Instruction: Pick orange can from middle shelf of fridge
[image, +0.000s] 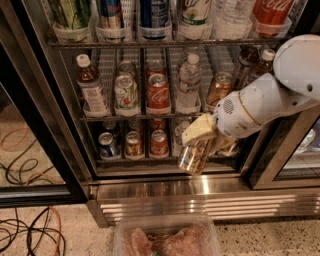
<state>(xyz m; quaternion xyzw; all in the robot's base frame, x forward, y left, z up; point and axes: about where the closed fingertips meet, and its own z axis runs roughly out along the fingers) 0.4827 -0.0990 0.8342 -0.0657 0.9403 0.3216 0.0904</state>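
Observation:
My gripper (199, 141) is in front of the fridge (200, 192), just below the right part of the middle shelf (100, 119). Its cream fingers (200, 129) are shut on an orange can (192, 159), shiny copper, held tilted and clear of the rack, in front of the lower shelf. The white arm (270, 100) reaches in from the right and hides the shelf's right end. A second orange can (219, 88) stands in its lane on the middle shelf, up and to the right of the gripper.
On the middle shelf stand a brown bottle (90, 85), a white-and-green can (126, 92), a red Coca-Cola can (158, 92) and a water bottle (189, 82). Cans fill the lower shelf (132, 145). Cables (30, 235) lie on the floor left. A clear tub (165, 239) sits below.

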